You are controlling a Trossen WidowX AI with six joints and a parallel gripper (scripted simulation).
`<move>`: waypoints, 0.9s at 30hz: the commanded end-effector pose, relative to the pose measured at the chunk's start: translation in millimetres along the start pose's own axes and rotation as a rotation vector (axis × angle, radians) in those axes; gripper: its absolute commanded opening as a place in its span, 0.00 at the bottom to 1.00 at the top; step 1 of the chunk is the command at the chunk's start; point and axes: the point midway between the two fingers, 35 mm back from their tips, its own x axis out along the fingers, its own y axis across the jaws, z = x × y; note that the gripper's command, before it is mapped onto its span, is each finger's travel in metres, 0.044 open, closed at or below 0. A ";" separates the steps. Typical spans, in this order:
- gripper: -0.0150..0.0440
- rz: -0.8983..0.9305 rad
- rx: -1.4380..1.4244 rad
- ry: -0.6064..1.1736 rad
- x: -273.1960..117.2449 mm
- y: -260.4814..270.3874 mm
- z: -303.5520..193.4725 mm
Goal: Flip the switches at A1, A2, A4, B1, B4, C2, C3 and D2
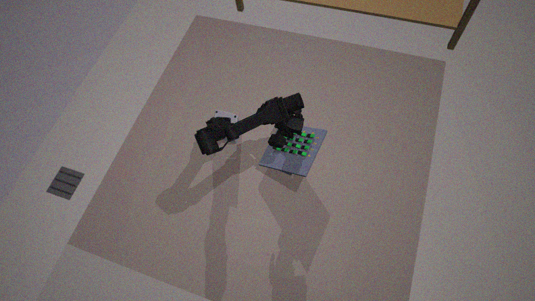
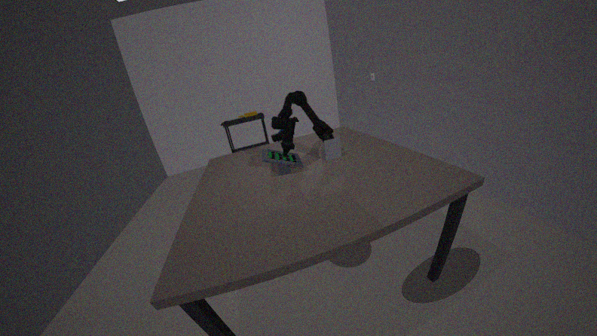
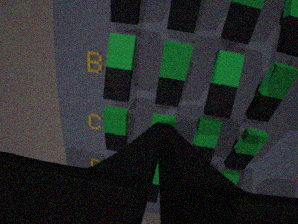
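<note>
The slate-blue panel stands on the table and carries rows of green-and-black switches. My gripper is shut and empty; its tips are at switch C2, covering its lower part. Whether they touch it I cannot tell. In the wrist view, B1 and B3 show brighter green ends than B2 and B4. C1, C3 and C4 show beside the fingers. Row A is cut off at the top; most of row D is hidden behind the fingers.
The arm's links reach from the base over the panel and hide part of it in the top view. A light block is at the arm's base. A dark-framed stand is beyond the table.
</note>
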 end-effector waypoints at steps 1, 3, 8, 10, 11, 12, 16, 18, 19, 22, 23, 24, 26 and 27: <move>0.25 -0.003 -0.005 -0.001 1.0 -0.1 0.0; 0.25 -0.003 -0.005 -0.001 1.3 -0.1 0.0; 0.25 -0.003 -0.005 -0.001 1.9 -0.1 0.0; 0.25 -0.003 -0.005 -0.001 2.2 -0.1 0.0; 0.25 -0.003 -0.005 -0.001 2.3 -0.1 0.0; 0.25 -0.003 -0.005 -0.001 2.5 -0.1 0.0; 0.25 -0.003 -0.005 -0.001 3.0 -0.1 0.0; 0.25 -0.003 -0.005 -0.001 3.3 -0.1 0.0; 0.25 -0.003 -0.005 -0.001 3.4 -0.1 0.0; 0.25 -0.003 -0.005 -0.001 3.8 -0.1 0.1; 0.25 -0.003 -0.005 -0.001 3.9 -0.1 0.1; 0.25 -0.003 -0.005 -0.001 4.1 -0.1 0.1; 0.25 -0.003 -0.005 -0.001 4.3 -0.2 0.1; 0.25 -0.003 -0.005 -0.001 4.5 -0.2 0.1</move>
